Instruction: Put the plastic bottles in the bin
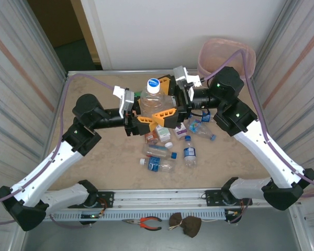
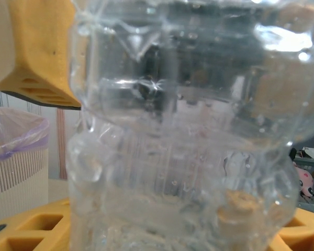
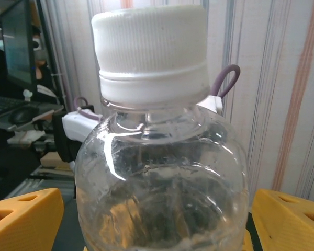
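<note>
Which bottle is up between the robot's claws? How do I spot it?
Find the middle of the tan table, where the left claw and right claw meet. Between their yellow fingers stands a big clear bottle. It is upright with a white cap, and fatter than the small bottles lying nearby.

A clear bottle point(image 1: 152, 99) with a white cap stands upright, lifted off the table at the centre of the top view. Its thin walls look dented and crinkled up close point(image 2: 188, 130). The other bottles point(image 1: 160, 153) lie in a loose cluster just below and right of it. Most are on their sides, clear, with blue or white caps. The bin point(image 1: 225, 55), pale pink with slotted sides and a thin liner, stands at the upper right.
</note>
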Action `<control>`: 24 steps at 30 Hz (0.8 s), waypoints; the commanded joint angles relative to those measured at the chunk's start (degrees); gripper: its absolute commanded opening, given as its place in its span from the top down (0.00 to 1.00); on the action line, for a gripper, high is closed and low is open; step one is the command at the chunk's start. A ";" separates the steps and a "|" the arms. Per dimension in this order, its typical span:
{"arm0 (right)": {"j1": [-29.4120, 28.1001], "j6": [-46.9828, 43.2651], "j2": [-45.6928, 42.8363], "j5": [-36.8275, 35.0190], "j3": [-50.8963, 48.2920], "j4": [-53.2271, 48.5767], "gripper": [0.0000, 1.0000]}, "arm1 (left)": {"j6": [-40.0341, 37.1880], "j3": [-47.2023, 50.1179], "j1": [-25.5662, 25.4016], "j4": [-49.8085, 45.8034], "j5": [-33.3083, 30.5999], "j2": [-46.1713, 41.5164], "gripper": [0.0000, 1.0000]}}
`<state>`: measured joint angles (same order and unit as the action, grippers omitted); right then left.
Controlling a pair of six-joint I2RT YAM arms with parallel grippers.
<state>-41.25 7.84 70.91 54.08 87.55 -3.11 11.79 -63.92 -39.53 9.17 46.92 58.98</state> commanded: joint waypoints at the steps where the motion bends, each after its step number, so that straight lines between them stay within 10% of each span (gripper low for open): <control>1: -0.82 -2.35 0.54 0.75 2.14 -1.53 0.11 | -1.07 -1.95 -0.64 0.39 -0.05 -0.93 0.50; 24: -2.34 -2.40 1.09 -1.18 3.58 -1.67 0.44 | -1.68 -0.55 -1.20 -0.29 -3.59 -3.13 0.36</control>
<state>-43.18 5.43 72.29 53.39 88.58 -4.80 11.60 -63.92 -40.53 7.90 44.97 57.67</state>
